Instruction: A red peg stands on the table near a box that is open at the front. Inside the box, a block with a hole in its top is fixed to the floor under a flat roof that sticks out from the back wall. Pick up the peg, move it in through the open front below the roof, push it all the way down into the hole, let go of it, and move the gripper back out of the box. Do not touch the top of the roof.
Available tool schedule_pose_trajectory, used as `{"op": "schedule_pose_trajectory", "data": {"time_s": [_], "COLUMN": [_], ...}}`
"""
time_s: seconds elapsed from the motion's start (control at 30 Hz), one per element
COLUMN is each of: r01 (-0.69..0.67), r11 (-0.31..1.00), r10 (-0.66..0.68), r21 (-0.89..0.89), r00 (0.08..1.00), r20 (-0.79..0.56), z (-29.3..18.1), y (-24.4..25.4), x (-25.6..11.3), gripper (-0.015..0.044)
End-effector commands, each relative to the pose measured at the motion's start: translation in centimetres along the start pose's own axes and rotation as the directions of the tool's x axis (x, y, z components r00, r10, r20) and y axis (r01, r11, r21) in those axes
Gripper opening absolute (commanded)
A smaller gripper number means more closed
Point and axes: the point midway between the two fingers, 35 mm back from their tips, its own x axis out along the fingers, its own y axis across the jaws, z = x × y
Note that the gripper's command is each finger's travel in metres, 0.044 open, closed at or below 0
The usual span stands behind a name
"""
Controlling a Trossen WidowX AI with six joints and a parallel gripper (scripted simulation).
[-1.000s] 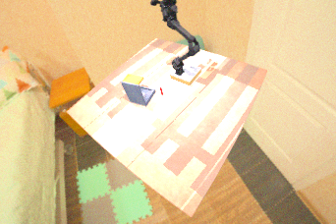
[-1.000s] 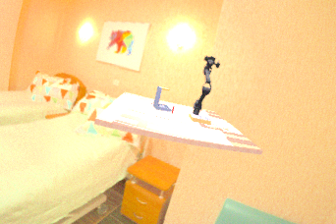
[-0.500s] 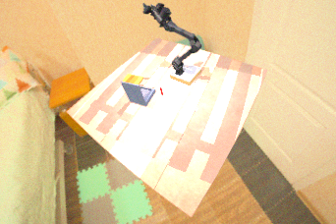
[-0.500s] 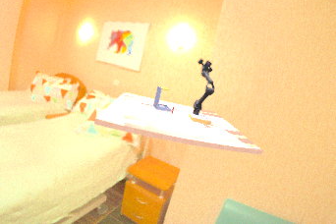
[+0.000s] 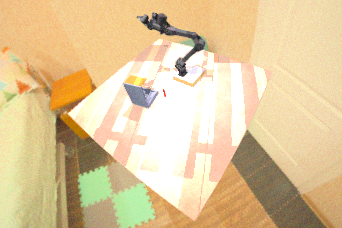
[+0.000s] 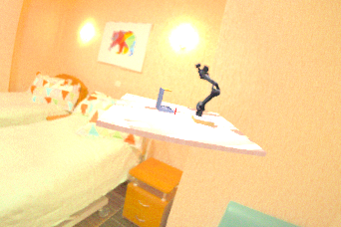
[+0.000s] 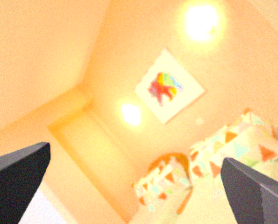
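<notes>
The red peg (image 5: 164, 92) (image 6: 175, 111) stands on the table (image 5: 170, 144) (image 6: 135, 127), a short way from the blue-grey box (image 5: 138, 96) (image 6: 160, 100). The box shows a tall wall and a low floor. A flat yellow-orange roof (image 5: 135, 80) (image 6: 167, 90) sticks out at the top of the wall, on the peg's side in the exterior view. The block and its hole are too small to make out. My gripper (image 5: 139, 18) (image 6: 197, 65) (image 7: 137, 158) is open and empty, high above the table and far from the peg. The wrist view shows neither peg nor box.
The arm's base stands on a low slab (image 5: 184, 80) (image 6: 205, 122) with orange sides, near the table's back edge. The box lies on the bed side of the peg. A wall rises behind the arm. An orange nightstand (image 5: 71, 89) and a bed stand beyond the table edge.
</notes>
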Motion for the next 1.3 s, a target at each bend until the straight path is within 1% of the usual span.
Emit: {"op": "schedule_pose_trajectory", "data": {"time_s": [0.0, 0.13, 0.3, 0.5, 0.67, 0.8, 0.97, 1.27], "r01": [0.005, 0.031, 0.098, 0.224, 0.355, 0.468, 0.612, 0.837], "r11": [0.995, 0.977, 0.935, 0.862, 0.785, 0.715, 0.62, 0.428], "r10": [0.005, 0.018, 0.036, 0.054, 0.068, 0.077, 0.085, 0.085], "r21": [0.098, 0.213, 0.34, 0.455, 0.507, 0.518, 0.492, 0.342], "r00": [0.994, 0.974, 0.93, 0.851, 0.765, 0.684, 0.571, 0.339], "r20": [-0.108, -0.225, -0.366, -0.522, -0.64, -0.725, -0.817, -0.937], "z": [-3.2, -6.6, -10.7, -15.5, -19.2, -21.9, -25.1, -29.8], "y": [-0.5, -0.7, -1.0, -1.3, -1.5, -1.8, -2.1, -3.0], "x": [0.0, -0.3, -1.3, -3.0, -5.0, -6.9, -9.7, -15.4], "gripper": [0.044, 0.044, 0.044, 0.044, 0.044, 0.044, 0.044, 0.044]}}
